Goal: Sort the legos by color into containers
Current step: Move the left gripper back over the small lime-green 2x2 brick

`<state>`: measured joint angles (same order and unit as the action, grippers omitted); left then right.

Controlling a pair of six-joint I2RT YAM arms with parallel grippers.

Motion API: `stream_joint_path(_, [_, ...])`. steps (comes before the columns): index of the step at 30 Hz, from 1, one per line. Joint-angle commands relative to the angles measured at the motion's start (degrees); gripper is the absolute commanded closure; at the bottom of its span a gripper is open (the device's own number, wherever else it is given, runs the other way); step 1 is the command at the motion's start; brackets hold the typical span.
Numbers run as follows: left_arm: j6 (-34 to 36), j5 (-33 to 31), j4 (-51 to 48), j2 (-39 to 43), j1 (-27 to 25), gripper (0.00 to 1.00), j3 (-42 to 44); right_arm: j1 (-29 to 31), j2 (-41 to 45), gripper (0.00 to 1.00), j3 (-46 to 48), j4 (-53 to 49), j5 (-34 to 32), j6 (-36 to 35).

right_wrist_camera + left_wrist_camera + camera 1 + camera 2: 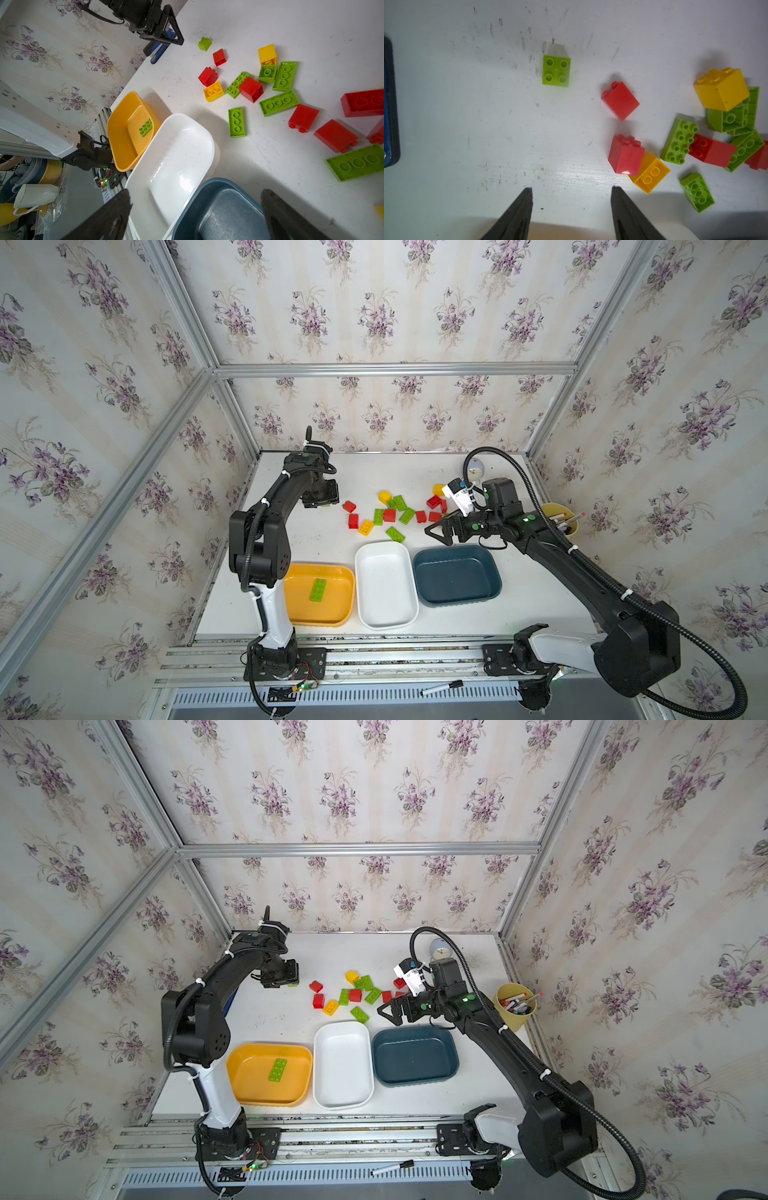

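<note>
My left hand (572, 188) hangs released, nothing in it; small green sq. lego (556, 70) sits straight ahead, off the pile (679, 143) (right hand (195, 192), also released, is farther).

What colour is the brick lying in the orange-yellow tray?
The brick is lime green; right wrist view.

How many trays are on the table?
3, side by side: the orange-yellow tray at left holding one green brick, the white tray in the middle, the teal tray at right. None looks hidden.
</note>
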<state>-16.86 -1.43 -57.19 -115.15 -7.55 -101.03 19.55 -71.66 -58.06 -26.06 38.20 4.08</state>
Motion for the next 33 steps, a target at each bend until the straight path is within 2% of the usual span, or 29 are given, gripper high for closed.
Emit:
stream_joint_path(1, [2.76,-0.94,-1.08,-2.75,0.8,0.37,-2.21,0.06,0.6,0.0,-1.09,-0.25,-1.36,-0.64])
stream_joint_path(10, [8.95,-0.28,-1.11,-9.8,2.69,0.37,-5.61,0.1,0.39,0.0,-0.99,-1.34,-2.69,-0.74])
stream_joint_path(17, [13.93,1.01,-1.15,-13.17,3.22,0.32,-8.61,0.12,-0.49,0.0,-1.44,-1.24,-3.2,-0.3])
stream_joint_path(33, [14.82,3.4,-1.42,-19.32,4.88,0.31,-15.01,0.13,-1.71,0.0,-2.8,-2.49,-4.01,-0.3])
